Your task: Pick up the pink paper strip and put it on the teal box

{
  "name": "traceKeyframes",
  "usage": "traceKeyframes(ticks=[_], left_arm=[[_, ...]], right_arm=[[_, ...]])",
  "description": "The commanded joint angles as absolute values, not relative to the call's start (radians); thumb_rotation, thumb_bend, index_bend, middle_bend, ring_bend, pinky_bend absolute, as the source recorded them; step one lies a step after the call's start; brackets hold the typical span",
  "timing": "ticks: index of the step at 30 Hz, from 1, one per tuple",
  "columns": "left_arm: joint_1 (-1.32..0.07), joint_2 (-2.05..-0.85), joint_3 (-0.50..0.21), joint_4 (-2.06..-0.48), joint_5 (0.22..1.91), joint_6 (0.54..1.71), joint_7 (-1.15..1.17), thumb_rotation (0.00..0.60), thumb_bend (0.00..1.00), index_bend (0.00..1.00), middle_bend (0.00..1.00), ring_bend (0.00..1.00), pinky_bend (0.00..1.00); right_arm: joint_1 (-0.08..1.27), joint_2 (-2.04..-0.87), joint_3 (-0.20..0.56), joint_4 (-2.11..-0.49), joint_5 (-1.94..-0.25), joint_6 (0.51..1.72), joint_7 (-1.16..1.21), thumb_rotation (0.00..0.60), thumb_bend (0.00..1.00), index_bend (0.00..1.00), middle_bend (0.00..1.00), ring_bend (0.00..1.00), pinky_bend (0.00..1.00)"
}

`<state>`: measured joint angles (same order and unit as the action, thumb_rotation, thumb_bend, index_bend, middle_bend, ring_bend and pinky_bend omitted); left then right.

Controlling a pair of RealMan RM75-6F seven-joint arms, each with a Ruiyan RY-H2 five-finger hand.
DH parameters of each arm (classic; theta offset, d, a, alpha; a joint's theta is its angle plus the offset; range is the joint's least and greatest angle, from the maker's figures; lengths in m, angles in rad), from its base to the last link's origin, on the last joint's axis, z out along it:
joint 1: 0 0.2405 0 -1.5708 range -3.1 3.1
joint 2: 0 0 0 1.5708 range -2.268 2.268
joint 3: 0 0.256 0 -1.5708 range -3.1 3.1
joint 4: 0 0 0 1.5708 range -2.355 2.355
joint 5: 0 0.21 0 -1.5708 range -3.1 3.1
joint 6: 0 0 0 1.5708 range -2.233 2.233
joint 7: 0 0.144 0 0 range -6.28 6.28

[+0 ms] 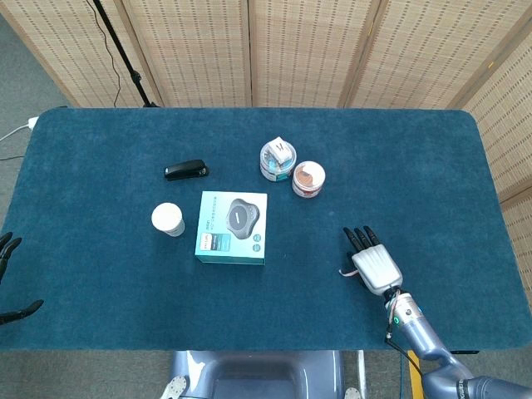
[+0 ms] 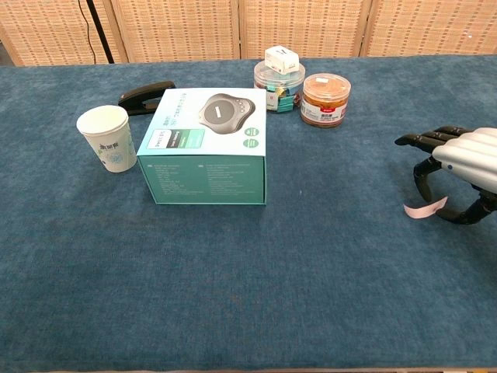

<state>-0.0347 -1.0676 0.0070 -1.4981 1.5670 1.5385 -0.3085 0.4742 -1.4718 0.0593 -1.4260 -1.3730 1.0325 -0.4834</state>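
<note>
The pink paper strip (image 2: 425,207) stands curved on its edge on the blue cloth at the right; in the head view only its tip (image 1: 344,271) shows beside my hand. My right hand (image 2: 460,167) (image 1: 373,263) hovers over the strip's right end, fingers spread and arched, thumb low just past the strip, holding nothing. The teal box (image 2: 206,144) (image 1: 232,226) stands left of centre, well away from the strip. My left hand (image 1: 10,278) shows only dark fingertips at the left edge of the head view, spread apart and empty.
A white paper cup (image 2: 106,137) stands left of the box and a black stapler (image 2: 146,96) behind it. Two round jars (image 2: 279,74) (image 2: 325,99) sit at the back, between box and right hand. Woven screens stand behind the table.
</note>
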Motion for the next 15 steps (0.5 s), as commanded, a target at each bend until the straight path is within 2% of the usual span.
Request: traceKeyframes(ticks=[1, 15], left_arm=[[-0.035, -1.068, 0.008, -1.498, 1.569, 1.538, -0.308, 0.6, 0.0, 0.0, 0.0, 0.0, 0.0], [-0.037, -1.067, 0.009, -1.502, 1.568, 1.532, -0.305, 0.6, 0.0, 0.0, 0.0, 0.0, 0.0]], right_arm=[[0.475, -1.473, 0.058, -1.42, -1.371, 1.034, -0.479, 0.6, 0.41, 0.51, 0.0, 0.0, 0.0], [0.483, -1.474, 0.051, -1.409, -1.364, 1.031, -0.46, 0.6, 0.45, 0.53, 0.0, 0.0, 0.0]])
